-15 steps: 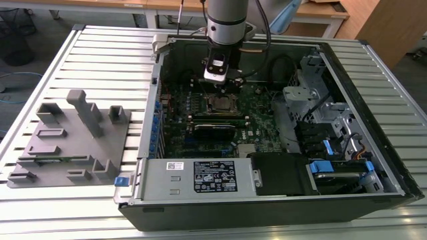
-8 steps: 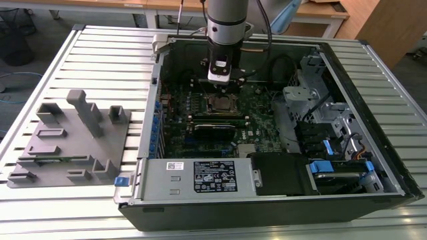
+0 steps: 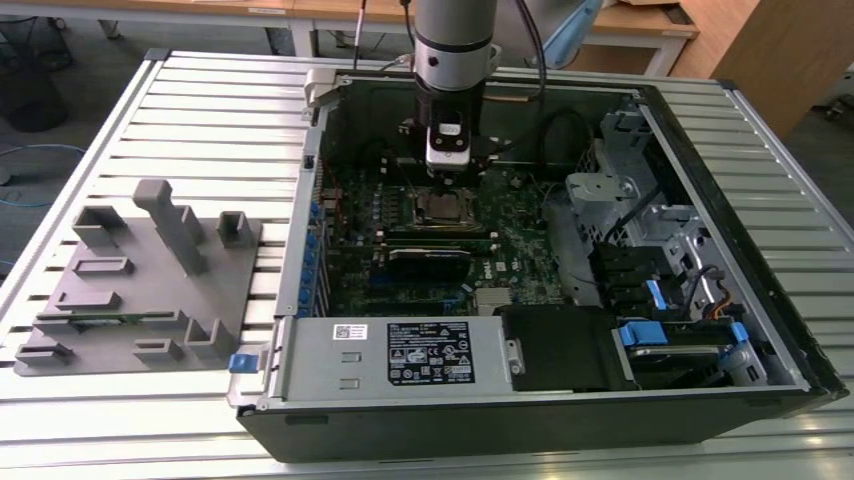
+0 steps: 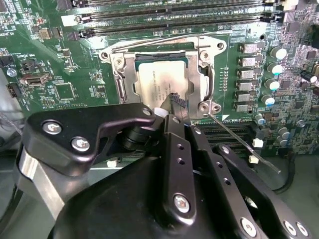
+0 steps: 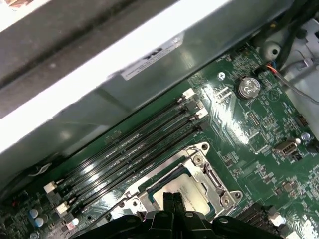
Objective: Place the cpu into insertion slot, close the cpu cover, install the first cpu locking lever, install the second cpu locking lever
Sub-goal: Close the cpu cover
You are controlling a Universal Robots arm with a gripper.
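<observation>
Claw: your black metal gripper (image 4: 174,103) hangs at the chip's edge, though you cannot tell whether it touches. In the first wrist view its two fingertips (image 5: 167,200) sit pressed together with nothing between them.
Cpu: you find the cpu (image 4: 159,82) lying flat in the insertion slot (image 4: 212,47), a dull silver-grey square with faint print on top.
Cover: the cpu cover (image 4: 121,84), a thin shiny steel frame, lies down around the chip, which shows through its window.
Levers: one thin wire rod (image 4: 154,43) runs along the socket side next to the long black memory slots (image 4: 174,20). Another rod (image 4: 244,144) juts from a socket corner, slanting away over a black card slot.
Board: the glossy green circuit board (image 4: 50,64), studded with small parts, sits inside the open computer case (image 3: 534,430) on a ribbed metal table (image 3: 200,100).
</observation>
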